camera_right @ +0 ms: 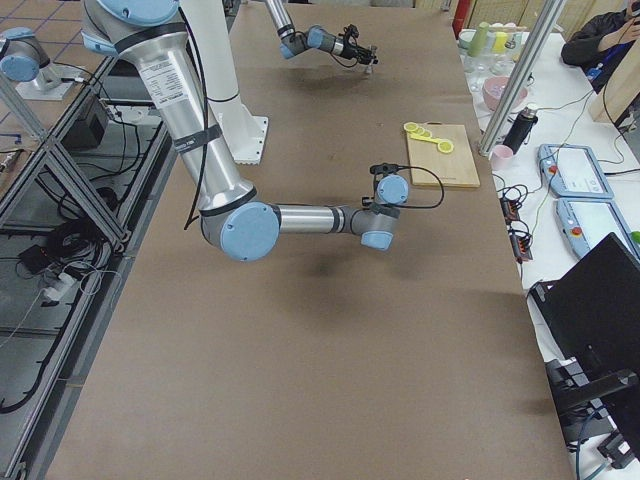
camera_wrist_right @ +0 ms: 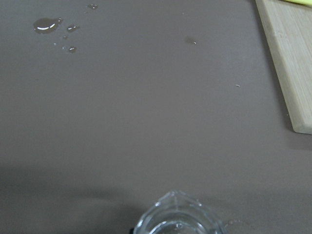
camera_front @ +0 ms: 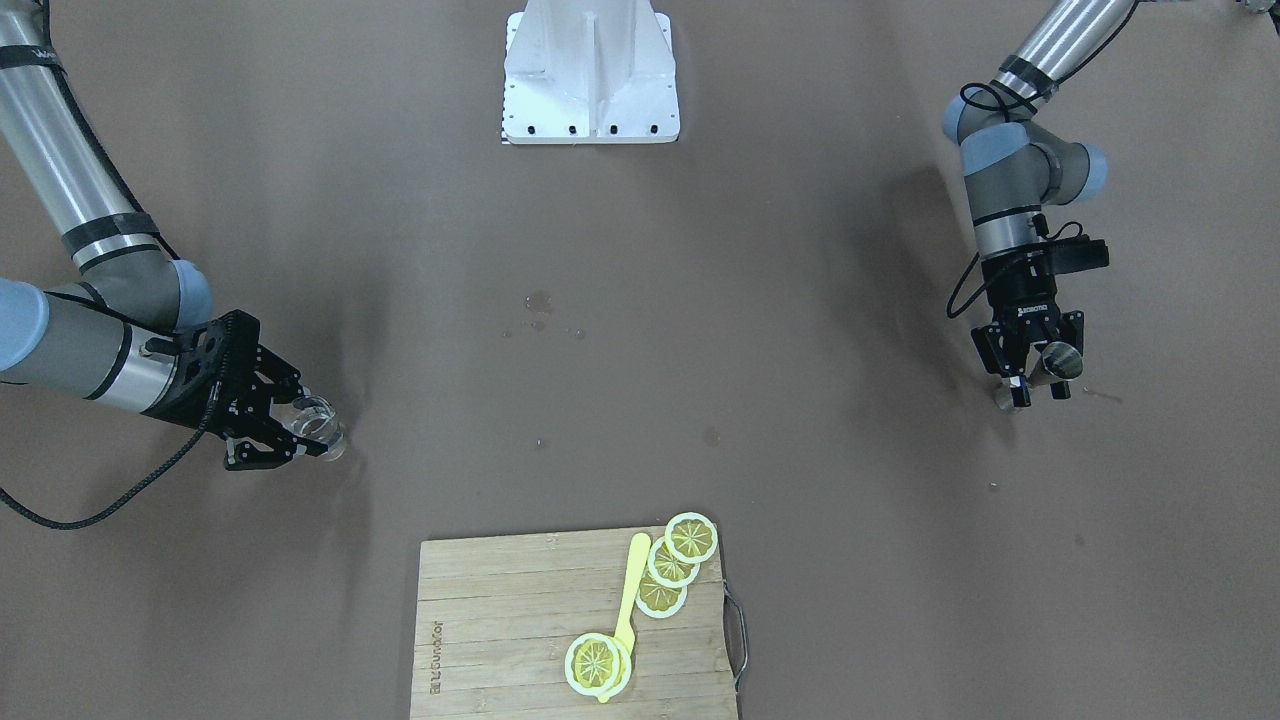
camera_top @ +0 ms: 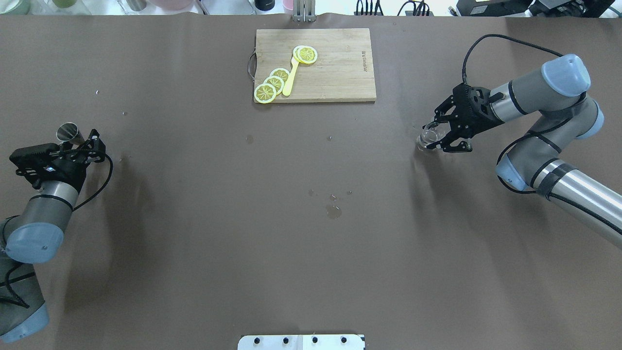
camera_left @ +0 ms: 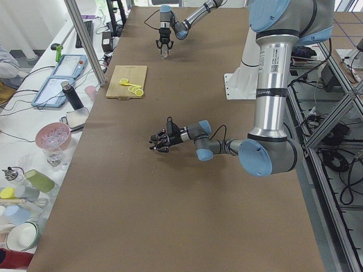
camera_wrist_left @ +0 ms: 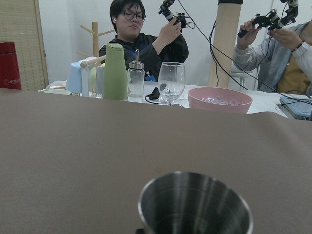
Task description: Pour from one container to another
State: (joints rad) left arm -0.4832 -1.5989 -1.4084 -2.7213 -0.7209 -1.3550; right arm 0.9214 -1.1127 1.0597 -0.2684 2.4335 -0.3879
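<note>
The overhead camera is looking forward and down from behind the robot. The front-facing one is staring steeply back, with the white base [camera_front: 592,75] at its top. Both side cameras are looking along the table [camera_left: 170,198] from its left and right ends, far off. The wrist cameras are sitting close over the jigger [camera_wrist_left: 195,207] and the glass cup [camera_wrist_right: 175,219]. Every view but the left wrist's is sharing the cutting board [camera_top: 330,73].

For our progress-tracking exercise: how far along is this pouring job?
Done: the right gripper grips the glass cup, and the left gripper is letting go of the steel jigger. In hand: the two are far apart, with nothing pouring now. Left: setting down the cup, letting go of it and backing the grippers away.
</note>
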